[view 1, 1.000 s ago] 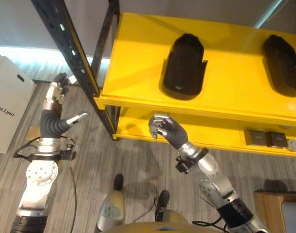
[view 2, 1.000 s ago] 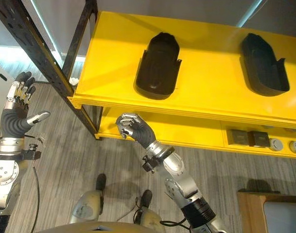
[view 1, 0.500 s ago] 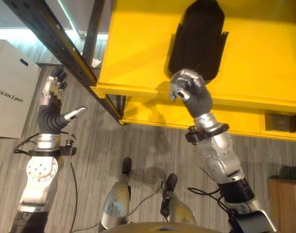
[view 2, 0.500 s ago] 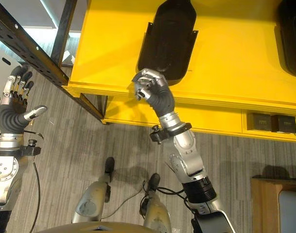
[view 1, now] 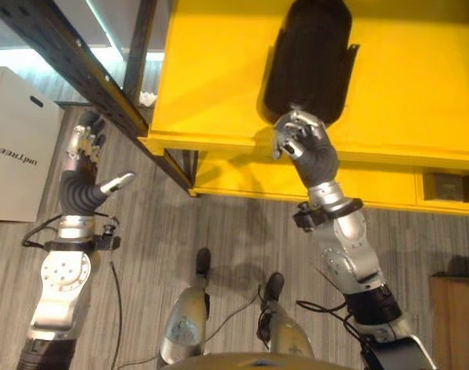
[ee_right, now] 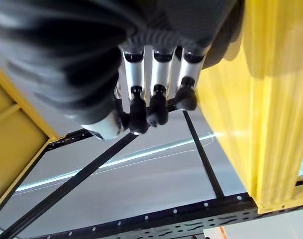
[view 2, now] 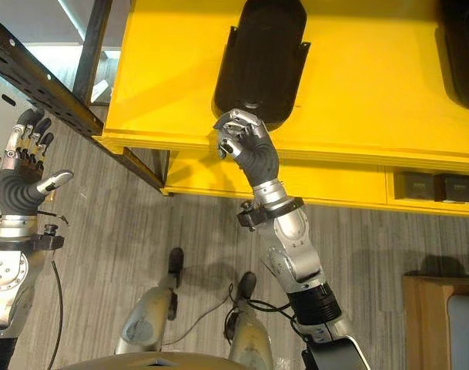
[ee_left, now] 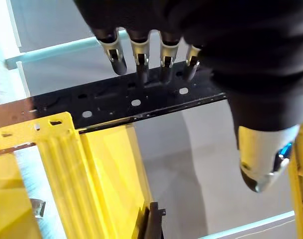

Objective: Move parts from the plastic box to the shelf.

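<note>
The right hand (view 2: 246, 146) is being held at the front edge of the yellow shelf (view 2: 373, 92), fingers curled in on nothing, just before the near end of a black moulded part (view 2: 259, 62) lying on the shelf. The left hand (view 1: 84, 173) is being held up beside the black perforated upright (view 1: 80, 69), fingers straight and spread.
</note>
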Controlling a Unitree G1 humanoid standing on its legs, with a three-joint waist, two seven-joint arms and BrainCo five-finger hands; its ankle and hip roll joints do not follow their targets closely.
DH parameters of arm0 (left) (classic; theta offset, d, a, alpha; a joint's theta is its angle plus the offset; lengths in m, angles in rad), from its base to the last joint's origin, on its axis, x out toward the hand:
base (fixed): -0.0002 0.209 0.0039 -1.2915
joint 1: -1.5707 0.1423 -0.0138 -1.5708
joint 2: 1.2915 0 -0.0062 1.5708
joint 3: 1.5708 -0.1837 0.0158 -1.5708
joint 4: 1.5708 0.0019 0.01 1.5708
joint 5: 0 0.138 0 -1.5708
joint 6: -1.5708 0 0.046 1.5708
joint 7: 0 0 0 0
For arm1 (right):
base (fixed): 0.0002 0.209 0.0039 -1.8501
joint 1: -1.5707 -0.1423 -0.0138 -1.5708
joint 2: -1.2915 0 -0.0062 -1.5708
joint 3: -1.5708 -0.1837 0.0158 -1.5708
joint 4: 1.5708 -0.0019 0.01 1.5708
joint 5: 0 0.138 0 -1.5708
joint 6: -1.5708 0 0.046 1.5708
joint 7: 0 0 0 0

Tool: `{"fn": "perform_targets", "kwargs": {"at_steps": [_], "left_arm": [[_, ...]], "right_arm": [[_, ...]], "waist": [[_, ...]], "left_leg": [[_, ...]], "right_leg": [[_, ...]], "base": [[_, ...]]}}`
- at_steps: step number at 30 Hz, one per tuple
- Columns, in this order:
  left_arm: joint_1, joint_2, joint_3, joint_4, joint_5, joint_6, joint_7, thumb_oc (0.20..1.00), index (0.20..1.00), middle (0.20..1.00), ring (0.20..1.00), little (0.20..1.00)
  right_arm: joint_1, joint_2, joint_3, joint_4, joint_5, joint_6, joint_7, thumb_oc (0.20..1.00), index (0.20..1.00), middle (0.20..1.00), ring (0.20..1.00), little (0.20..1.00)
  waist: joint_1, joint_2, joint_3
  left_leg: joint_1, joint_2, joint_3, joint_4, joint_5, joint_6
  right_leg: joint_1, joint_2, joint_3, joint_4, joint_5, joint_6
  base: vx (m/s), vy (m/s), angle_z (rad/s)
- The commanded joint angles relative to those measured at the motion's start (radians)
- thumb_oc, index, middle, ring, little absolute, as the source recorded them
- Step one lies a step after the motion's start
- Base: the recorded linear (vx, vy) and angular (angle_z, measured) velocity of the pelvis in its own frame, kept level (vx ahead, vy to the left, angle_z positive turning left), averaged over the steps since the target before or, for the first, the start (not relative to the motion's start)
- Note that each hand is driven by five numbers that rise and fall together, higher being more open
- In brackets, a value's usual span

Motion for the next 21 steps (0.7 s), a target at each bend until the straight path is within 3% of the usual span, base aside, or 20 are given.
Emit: {"fn": "perform_targets", "kwargs": {"at_steps": [1,21], "left_arm": [[0.006,0.015,-0.016,-0.007,0.002,-0.045,0.001,1.0,1.0,1.0,1.0,1.0],[-0.029,0.029,-0.059,0.052,-0.031,-0.05,-0.001,1.0,1.0,1.0,1.0,1.0]], "right_arm": [[-0.013,0.004,0.02,-0.055,-0.009,-0.044,0.011,0.2,0.2,0.2,0.2,0.2],[-0.165,0.033,0.021,0.055,-0.102,-0.07,-0.115,0.2,0.2,0.2,0.2,0.2]], "waist": [[0.012,0.032,-0.049],[0.022,0.062,-0.028]], "left_leg": [[0.086,0.031,0.103,0.03,-0.173,-0.043],[0.028,0.028,0.103,0.039,-0.158,-0.044]], "right_leg": [[-0.09,0.012,0.011,0.106,-0.102,0.117],[-0.147,0.017,0.009,0.107,-0.086,0.117]], "base": [[0.0,0.0,0.0],[0.0,0.001,-0.01]]}}
